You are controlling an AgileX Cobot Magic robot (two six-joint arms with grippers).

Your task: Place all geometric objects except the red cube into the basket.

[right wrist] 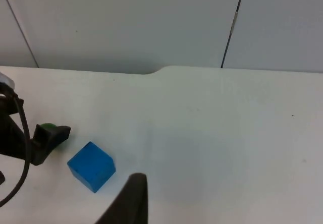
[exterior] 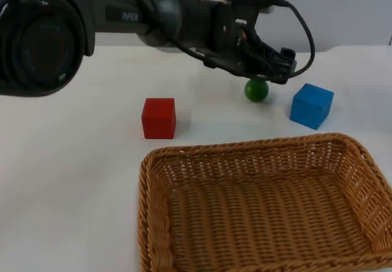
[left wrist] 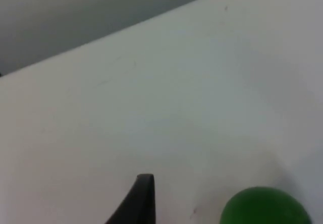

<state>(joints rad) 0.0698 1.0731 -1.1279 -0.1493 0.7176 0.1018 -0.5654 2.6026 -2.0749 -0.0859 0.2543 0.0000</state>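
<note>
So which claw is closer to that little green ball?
The left. The left claw hangs right over the green ball, close above it. The right claw waits off to the side, with the blue cube between it and the ball.

Two cubes sit on the table: one red cube (exterior: 158, 118) and, at its 3 o'clock, one blue cube (exterior: 312, 105). One green ball (exterior: 256, 90) lies between them. One wicker basket (exterior: 153, 223) holds nothing.

Green ball (exterior: 256, 90) and blue cube (exterior: 312, 105) sit upper right — red cube (exterior: 158, 118) centre-left — above the empty wicker basket (exterior: 153, 223).
</note>
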